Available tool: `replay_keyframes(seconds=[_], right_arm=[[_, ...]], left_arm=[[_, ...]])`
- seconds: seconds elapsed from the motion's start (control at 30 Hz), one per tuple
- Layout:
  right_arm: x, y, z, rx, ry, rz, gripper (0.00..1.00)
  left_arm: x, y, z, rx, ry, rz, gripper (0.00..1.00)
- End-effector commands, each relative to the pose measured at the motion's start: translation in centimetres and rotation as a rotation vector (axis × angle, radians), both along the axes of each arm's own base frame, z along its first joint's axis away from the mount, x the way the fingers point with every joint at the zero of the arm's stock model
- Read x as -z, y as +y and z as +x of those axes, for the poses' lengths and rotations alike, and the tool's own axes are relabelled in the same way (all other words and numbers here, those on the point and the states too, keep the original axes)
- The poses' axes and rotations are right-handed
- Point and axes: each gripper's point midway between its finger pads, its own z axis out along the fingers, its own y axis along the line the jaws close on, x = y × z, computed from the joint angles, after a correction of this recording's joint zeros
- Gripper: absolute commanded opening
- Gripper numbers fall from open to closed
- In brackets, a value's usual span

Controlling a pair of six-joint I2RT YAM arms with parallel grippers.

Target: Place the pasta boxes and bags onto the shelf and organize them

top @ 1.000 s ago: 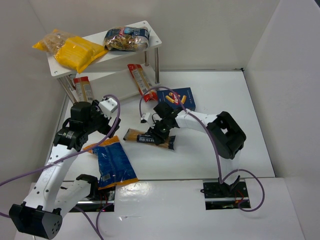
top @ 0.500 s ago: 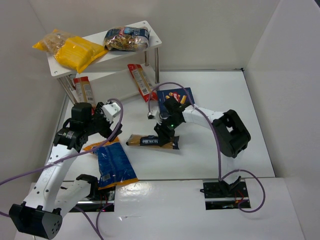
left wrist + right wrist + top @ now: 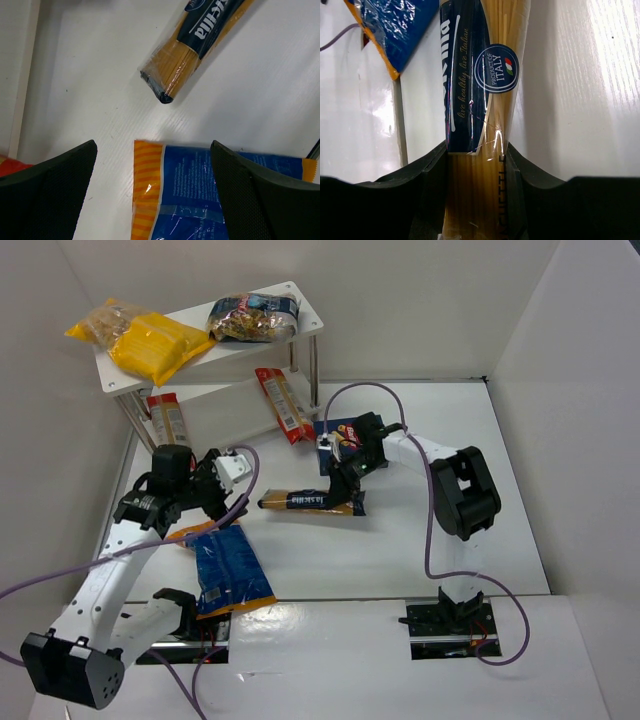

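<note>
My right gripper [image 3: 346, 490] is shut on the right end of the long golden spaghetti bag [image 3: 303, 502] with its dark-blue label, held low over the table's middle; the right wrist view shows the bag [image 3: 481, 95] squeezed between both pads [image 3: 432, 172]. My left gripper [image 3: 218, 478] is open and empty above the orange end of the wide blue bag [image 3: 230, 565], which lies flat between its fingers [image 3: 47, 187] in the left wrist view [image 3: 210, 195]. The dark-blue pasta box [image 3: 338, 432] lies behind the right wrist, partly hidden. The white shelf [image 3: 305, 315] stands at the back left.
The shelf's top board holds yellow bags [image 3: 150, 343] and a dark bag [image 3: 252, 318]. Its lower board holds two red-and-white packs [image 3: 168, 418] [image 3: 283, 403]. Purple cables loop over both arms. White walls close in the left, back and right.
My right gripper has carried the spaghetti bag a little right and away from me, turning it closer to level. My left gripper has shifted slightly right over the blue bag's orange end.
</note>
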Motion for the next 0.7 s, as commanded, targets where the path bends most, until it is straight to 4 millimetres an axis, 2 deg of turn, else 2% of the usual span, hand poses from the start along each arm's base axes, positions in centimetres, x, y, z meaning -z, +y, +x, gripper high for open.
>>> replay_keyframes(seconds=[0.0, 0.17, 0.37, 0.53, 0.67], right_arm=[[-5.7, 2.0, -0.4, -0.083, -0.004, 0.213, 0.0], [-7.6, 2.2, -1.0, -0.089, -0.008, 0.258, 0.0], [-9.5, 1.9, -0.9, -0.089, 0.006, 0.317, 0.0], [-10.4, 1.9, -0.6, -0.093, 0.033, 0.355, 0.0], [-11.0, 2.1, -0.5, -0.09, 0.06, 0.368, 0.0]], left_arm=[[-0.4, -1.1, -0.1, 0.111, -0.031, 0.002, 0.99], [0.5, -2.1, -0.1, 0.186, -0.019, -0.022, 0.99], [1.2, -2.7, 1.5, 0.204, -0.052, -0.017, 0.99], [2.9, -3.3, 1.5, 0.267, -0.046, 0.028, 0.99], [3.1, -3.8, 2.6, 0.264, -0.09, 0.061, 0.99]])
